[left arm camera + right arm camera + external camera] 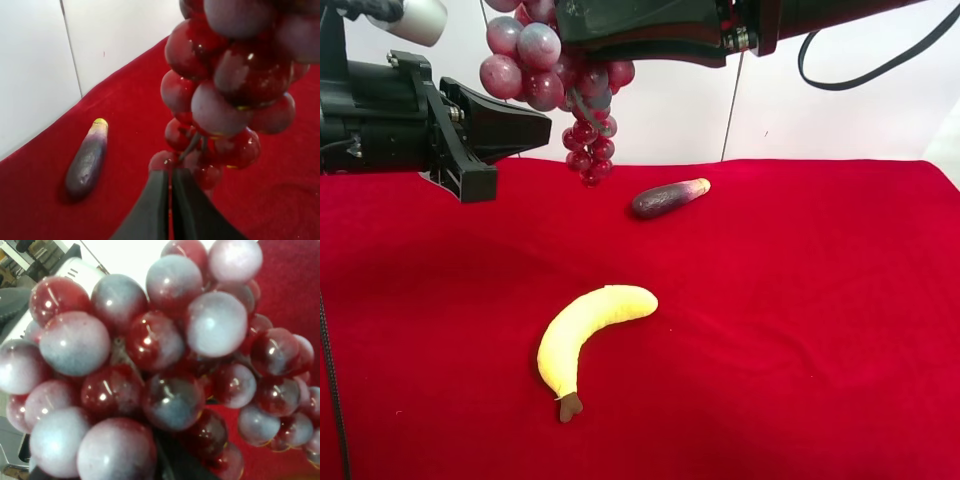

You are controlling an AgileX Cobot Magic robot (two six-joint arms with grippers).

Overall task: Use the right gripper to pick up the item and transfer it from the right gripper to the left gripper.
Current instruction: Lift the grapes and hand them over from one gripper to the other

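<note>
My right claw (590, 55) was clenched on the top of the grapes (582, 120). The bunch hung free in the air, well above the red surface (800, 330) and the eggplant-like piece (670, 198). My left claw (170, 176) was clenched, its jaws pressed together at the lower berries, just where a thin stem ran. Whether that stem was actually pinched I could not tell. I judged the bunch light but loose and prone to swing, its round glossy berries likely to slip out of a grip. The central stem looked the surest place to take hold.
</note>
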